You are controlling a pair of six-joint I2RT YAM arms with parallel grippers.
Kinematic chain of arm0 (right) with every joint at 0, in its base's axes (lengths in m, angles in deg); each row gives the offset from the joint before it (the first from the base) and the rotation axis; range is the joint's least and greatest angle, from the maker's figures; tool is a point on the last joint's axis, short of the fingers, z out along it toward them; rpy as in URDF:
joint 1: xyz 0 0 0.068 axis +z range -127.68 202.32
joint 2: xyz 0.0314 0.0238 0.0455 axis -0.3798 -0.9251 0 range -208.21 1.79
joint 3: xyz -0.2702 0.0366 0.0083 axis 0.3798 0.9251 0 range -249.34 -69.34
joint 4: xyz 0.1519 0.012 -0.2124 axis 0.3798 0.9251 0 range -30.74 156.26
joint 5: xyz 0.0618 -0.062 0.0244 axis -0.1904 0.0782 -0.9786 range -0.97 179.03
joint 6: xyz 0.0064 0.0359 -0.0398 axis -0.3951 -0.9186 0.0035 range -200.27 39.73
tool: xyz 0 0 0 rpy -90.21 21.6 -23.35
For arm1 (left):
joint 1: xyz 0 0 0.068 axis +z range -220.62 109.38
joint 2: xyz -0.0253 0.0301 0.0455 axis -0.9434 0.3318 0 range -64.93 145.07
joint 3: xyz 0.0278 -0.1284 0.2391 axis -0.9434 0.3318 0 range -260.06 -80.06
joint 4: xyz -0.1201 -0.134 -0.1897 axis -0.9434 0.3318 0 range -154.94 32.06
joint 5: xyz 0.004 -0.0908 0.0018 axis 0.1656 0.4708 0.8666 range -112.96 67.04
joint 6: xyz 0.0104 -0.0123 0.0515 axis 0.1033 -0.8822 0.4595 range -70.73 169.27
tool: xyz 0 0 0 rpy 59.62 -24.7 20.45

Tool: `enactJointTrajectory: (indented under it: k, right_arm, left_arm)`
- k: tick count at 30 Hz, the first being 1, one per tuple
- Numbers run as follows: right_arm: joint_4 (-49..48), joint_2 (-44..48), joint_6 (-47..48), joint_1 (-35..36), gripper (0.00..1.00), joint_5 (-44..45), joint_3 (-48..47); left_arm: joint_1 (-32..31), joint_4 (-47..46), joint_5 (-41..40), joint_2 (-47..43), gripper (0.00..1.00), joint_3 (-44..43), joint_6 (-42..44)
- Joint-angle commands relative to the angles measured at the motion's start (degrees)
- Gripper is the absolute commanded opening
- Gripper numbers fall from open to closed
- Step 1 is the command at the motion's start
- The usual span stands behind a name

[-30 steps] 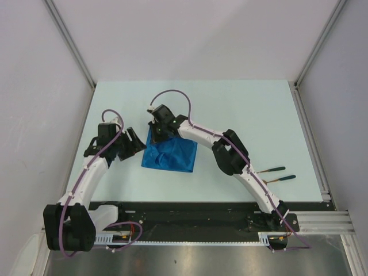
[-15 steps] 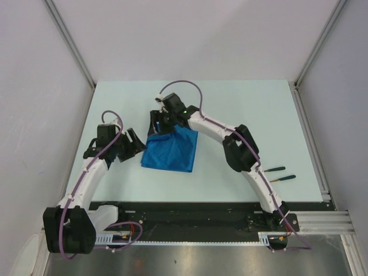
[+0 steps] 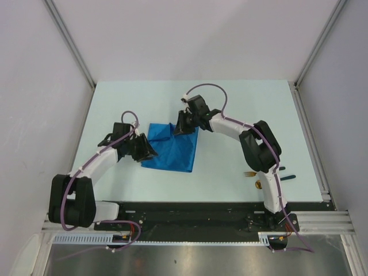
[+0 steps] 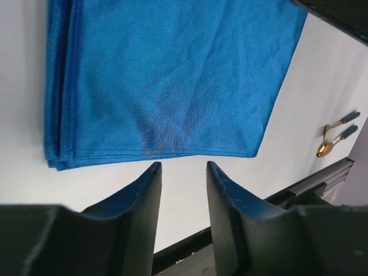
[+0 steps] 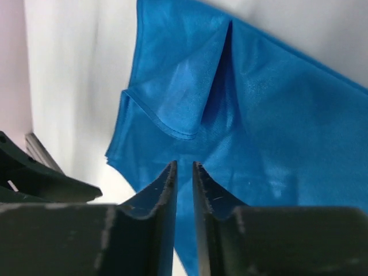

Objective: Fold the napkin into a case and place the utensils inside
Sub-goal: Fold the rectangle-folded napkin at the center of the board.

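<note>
From above, your bright royal-blue soft fabric napkin (image 3: 172, 152) lay folded in layers on the pale mint-green bench (image 3: 241, 115), not yet a narrow case. Your left end effector (image 3: 148, 150) sat at the napkin's left edge and your right end effector (image 3: 179, 127) over its far edge. The small gold-headed fork (image 3: 249, 173) and spoon (image 3: 258, 184) with dark green handles lay well to the right of the napkin, partly under your right arm.

In the left wrist view, the left end effector (image 4: 184, 167) stood part-open and empty, just short of the napkin's (image 4: 172, 75) near edge. Stacked layers showed along one side of the napkin.

In the right wrist view, the right end effector (image 5: 184, 165) had its jaws only narrowly apart, clamping nothing, above the napkin (image 5: 259, 144). One corner flap (image 5: 178, 98) was turned over loosely on top of the napkin.

Your risks, as I judge them:
- With jaws that narrow, the right side could push the flap rather than take it, bunching the napkin.
- The left side could catch only the top layer and peel the stack open.
- Your right arm's elbow hung close over the utensils and could knock them farther from the napkin.
</note>
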Motion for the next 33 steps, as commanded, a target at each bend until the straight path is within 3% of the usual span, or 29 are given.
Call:
enactJointTrajectory:
  k: [1, 11, 15, 22, 24, 27, 28, 33]
  right_arm:
    - [-4.4, -3.3, 1.0, 0.8, 0.16, 0.2, -1.2]
    - [-4.9, -11.0, 1.5, 2.3, 0.13, -0.4, -5.9]
    - [-5.8, -14.7, 0.1, 3.3, 0.14, -1.2, -14.6]
    - [-6.1, -20.9, -5.5, 3.2, 0.23, -5.4, -31.1]
    - [-0.5, -15.9, -3.9, 2.6, 0.26, -3.8, -28.6]
    - [0.0, -3.9, -1.6, 2.1, 0.4, -4.0, -11.9]
    - [-0.2, -0.7, -0.8, 2.0, 0.48, -3.0, -3.4]
    - [2.1, 15.8, 0.5, 2.5, 0.68, 2.3, 16.6]
  left_arm:
    - [-0.7, -5.8, 1.1, 1.7, 0.38, -0.7, -4.3]
    - [-0.7, -4.4, -4.3, -1.5, 0.32, 0.2, -5.2]
    - [-0.2, -2.8, -8.0, -5.3, 0.32, 0.4, -4.8]
    - [1.5, 0.6, -10.0, -5.8, 0.47, -1.2, -3.5]
    - [1.9, 2.1, -9.6, -3.2, 0.5, -3.4, -2.0]
    - [2.0, 3.8, -9.2, -0.6, 0.51, -5.6, 0.2]
    - [2.1, 3.6, -8.6, 0.5, 0.51, -5.8, 0.5]
    - [2.1, 0.8, -7.9, 1.0, 0.54, -5.2, -0.1]
